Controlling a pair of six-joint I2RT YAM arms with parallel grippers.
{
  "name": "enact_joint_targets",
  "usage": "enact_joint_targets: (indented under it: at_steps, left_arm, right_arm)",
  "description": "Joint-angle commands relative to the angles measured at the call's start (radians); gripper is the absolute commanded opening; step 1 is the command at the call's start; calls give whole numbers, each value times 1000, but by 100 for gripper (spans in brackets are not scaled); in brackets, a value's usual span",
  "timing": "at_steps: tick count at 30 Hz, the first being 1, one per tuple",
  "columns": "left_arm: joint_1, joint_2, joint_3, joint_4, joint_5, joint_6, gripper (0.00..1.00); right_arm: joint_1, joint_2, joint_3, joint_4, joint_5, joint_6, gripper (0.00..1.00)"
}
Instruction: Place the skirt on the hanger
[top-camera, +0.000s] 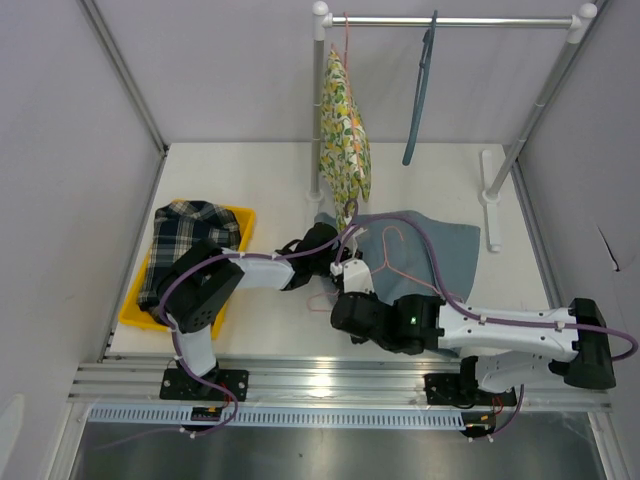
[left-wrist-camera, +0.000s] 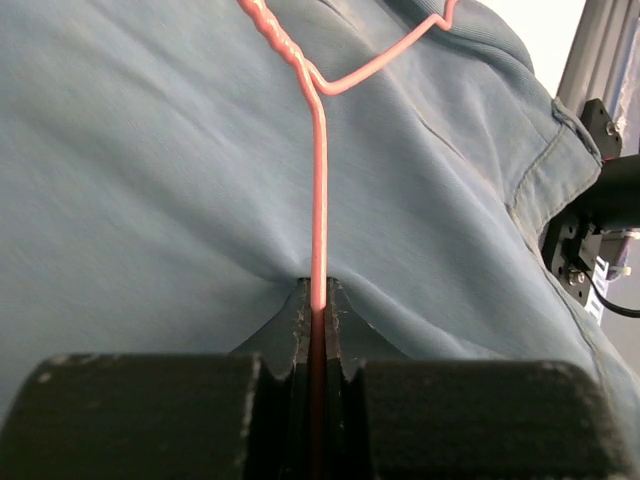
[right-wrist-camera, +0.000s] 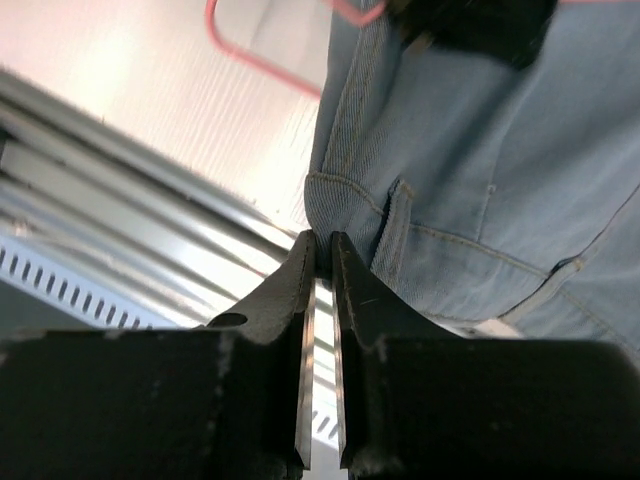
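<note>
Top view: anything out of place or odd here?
No. A patterned garment already hangs from a pink hanger on the rail, and the left jaws are shut on a second pink hanger lying on the denim skirt. Nothing looks spilled or damaged.

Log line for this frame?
skirt: on table, not yet hung | left gripper: shut on pink hanger over denim skirt | right gripper: shut at skirt waistband
</note>
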Motion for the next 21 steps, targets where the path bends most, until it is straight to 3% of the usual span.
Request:
enact_joint_targets:
  at_steps: [1, 7, 15, 21]
  left_arm:
    - [11, -30, 39, -12, -43, 52, 0]
    - [14, -21, 52, -62, -82, 101, 0]
    - [31, 16, 50, -38, -99, 109, 0]
    - [31, 47, 47, -30, -83, 117, 0]
  right_arm:
    - [91, -25, -1, -36, 24, 129, 4]
    - [156, -48, -53, -33, 48, 220, 4]
    - [225, -71, 20, -119, 99, 232, 4]
    - [204, -120, 134, -199, 188, 211, 6]
